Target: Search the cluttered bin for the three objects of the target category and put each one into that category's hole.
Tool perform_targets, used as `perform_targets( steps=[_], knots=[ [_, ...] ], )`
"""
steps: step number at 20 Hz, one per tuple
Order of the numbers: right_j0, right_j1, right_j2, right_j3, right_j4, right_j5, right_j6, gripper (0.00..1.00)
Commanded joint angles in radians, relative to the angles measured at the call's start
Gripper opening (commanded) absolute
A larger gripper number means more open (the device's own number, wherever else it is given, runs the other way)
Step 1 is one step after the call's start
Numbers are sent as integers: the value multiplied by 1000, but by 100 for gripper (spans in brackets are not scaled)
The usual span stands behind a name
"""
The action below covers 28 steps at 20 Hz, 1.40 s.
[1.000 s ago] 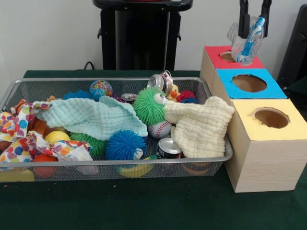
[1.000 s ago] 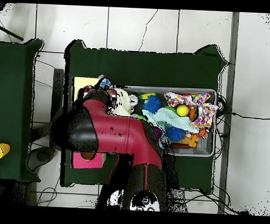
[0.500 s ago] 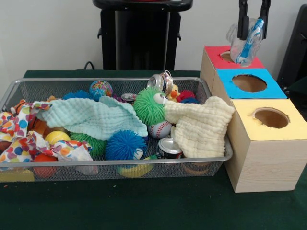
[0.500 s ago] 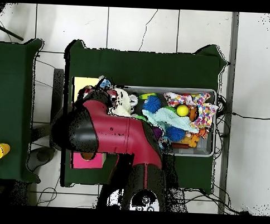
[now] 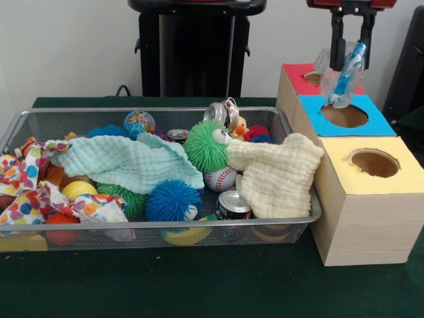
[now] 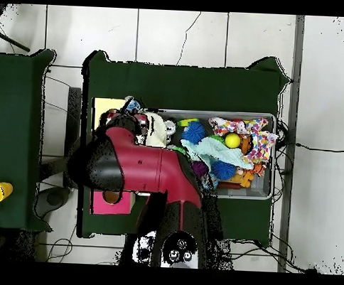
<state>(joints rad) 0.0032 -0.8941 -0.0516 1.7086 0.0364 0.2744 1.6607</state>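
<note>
Hanging near-upright in the jaws, plastic bottle [image 5: 342,71], over yellow box's bin-side edge

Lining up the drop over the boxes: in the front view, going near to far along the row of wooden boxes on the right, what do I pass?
Yellow-topped box → blue-topped box → red-topped box, with the gripper holding a clear plastic bottle over the yellow box's bin-side edge.

Even indoor light, soft shadows under the wire bin [image 5: 159,228], front view slightly soft, no glare
</note>
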Motion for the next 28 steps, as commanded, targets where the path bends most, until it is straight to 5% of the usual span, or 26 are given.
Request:
perform_targets(
  steps=[1,28],
  knots=[
    [17,63,41,66,-25,-43,161,0],
    [-2,64,62,167,-22,-222,206,0]
  ],
)
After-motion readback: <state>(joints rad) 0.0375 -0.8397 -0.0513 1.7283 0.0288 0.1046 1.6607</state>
